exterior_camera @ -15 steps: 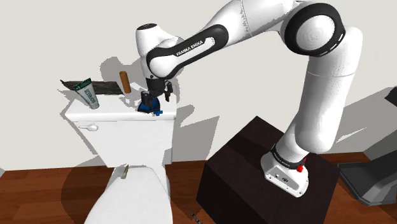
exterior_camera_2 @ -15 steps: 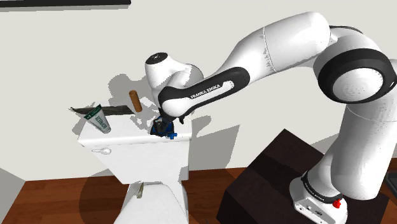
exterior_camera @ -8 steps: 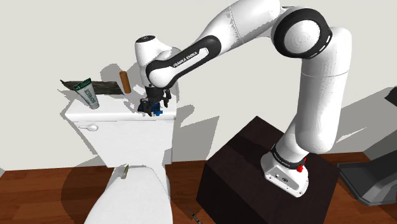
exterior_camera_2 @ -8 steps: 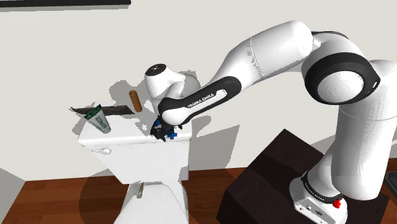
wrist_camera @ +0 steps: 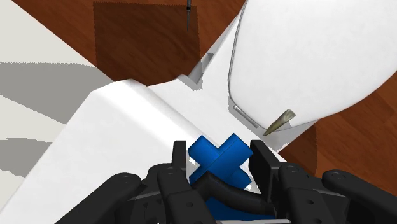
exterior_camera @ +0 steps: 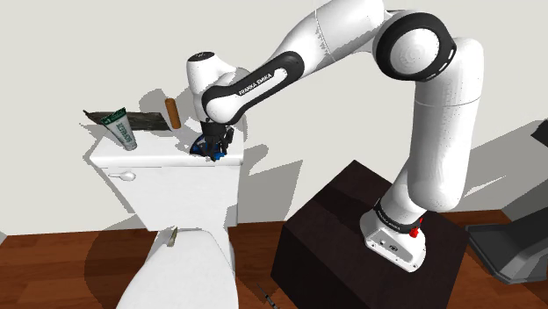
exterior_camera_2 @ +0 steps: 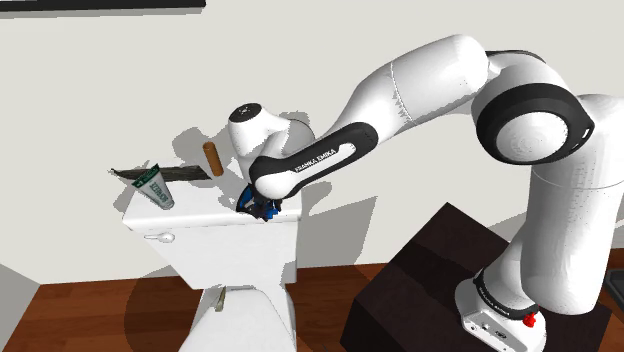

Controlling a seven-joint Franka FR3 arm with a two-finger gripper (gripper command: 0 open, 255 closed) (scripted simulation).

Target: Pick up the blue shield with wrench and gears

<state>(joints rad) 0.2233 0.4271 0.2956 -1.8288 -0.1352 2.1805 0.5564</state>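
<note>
Wrist view: blue shield, cross-shaped top, clasped by end effector.

bright even light, crisp grey shadows on the wall.

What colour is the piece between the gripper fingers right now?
Blue; the shield shows best in the wrist view.

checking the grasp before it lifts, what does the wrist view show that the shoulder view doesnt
Wrist view, not shoulder view: the cross shape of the blue object, seen close up right at the tool.
Shoulder view, not wrist view: the green-and-white tube and the brown cylinder farther back on the tank, plus the dark stand.
Both: the blue object on the white tank lid, the closed toilet lid and the wood floor.
</note>
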